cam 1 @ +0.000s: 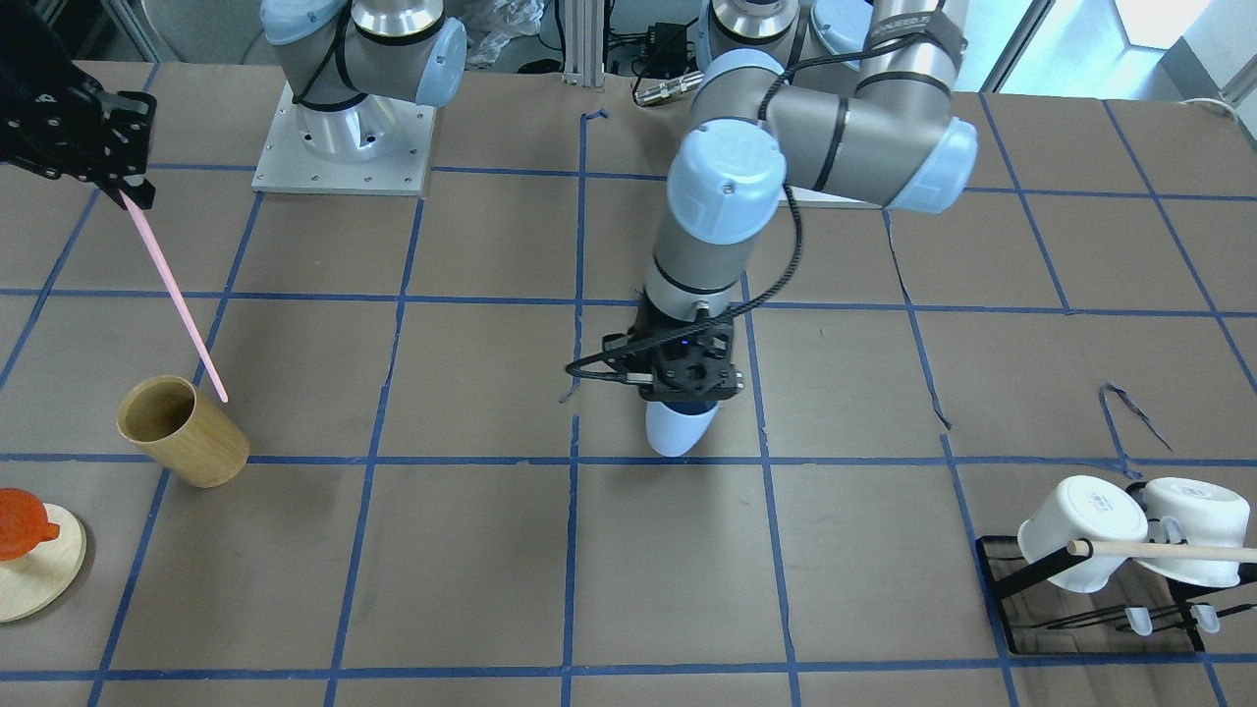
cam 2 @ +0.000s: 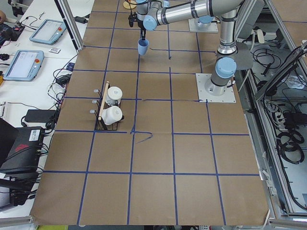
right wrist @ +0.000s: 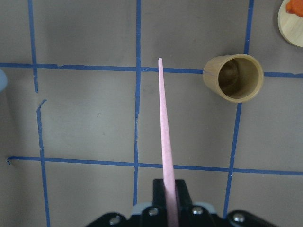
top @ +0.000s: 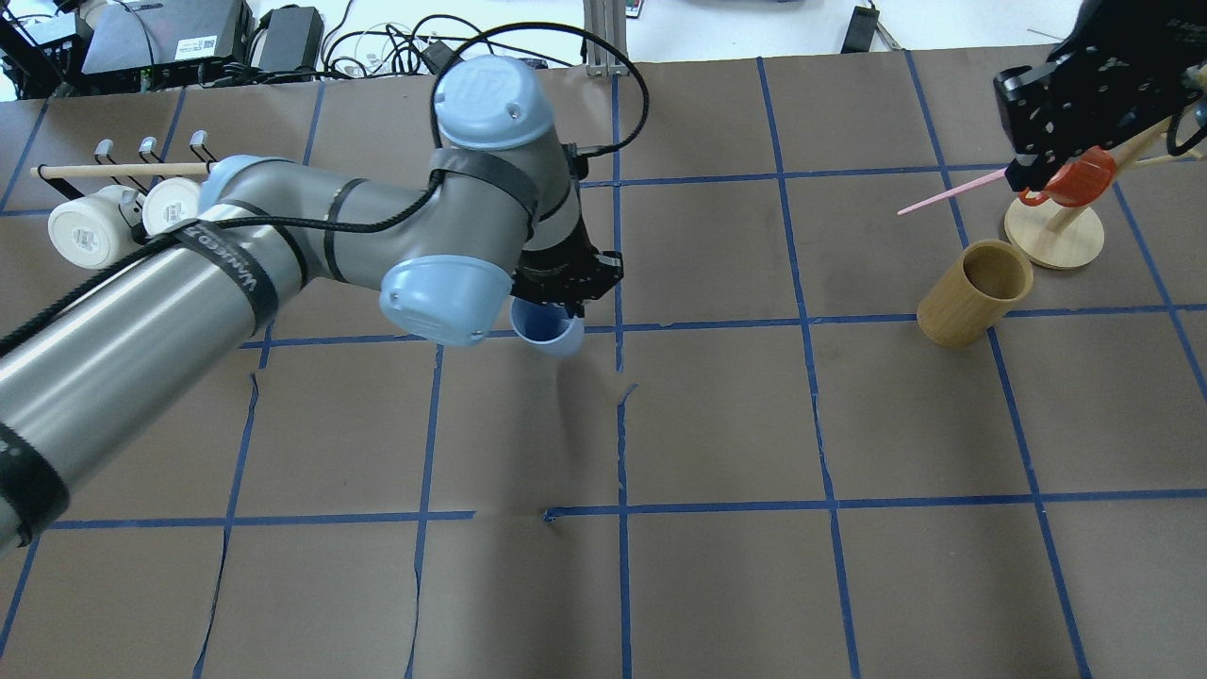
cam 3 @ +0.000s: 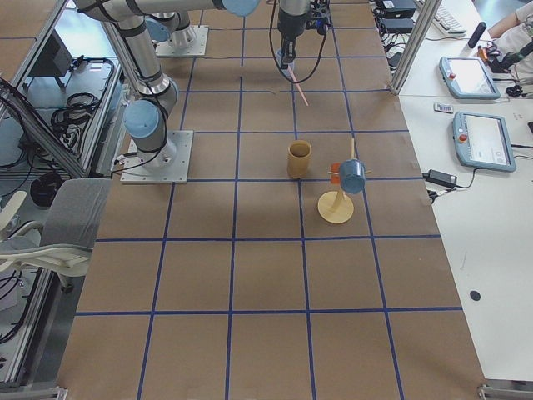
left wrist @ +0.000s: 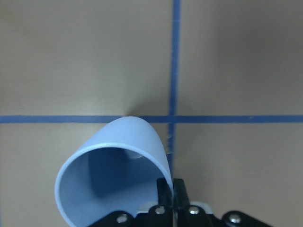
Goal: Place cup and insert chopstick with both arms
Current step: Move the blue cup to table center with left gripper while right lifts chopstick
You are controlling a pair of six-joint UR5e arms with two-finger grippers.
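**Left gripper** (left wrist: 171, 187): jaws pinched on the cup (left wrist: 113, 156) wall at 3 o'clock of its rim, one finger inside and one outside. The cup hangs tilted over a tape crossing near table centre; it is clear of the table.

**Right gripper** (right wrist: 169, 191): clamped on the thick end of the chopstick (right wrist: 164, 127). The holder (right wrist: 234, 78) stands at 3 to 4 o'clock from the tip, apart.

**Assessment:** the cup appears light, rigid and smooth, so the rim pinch suffices but may pivot. The chopstick appears stiff, thin and slippery.
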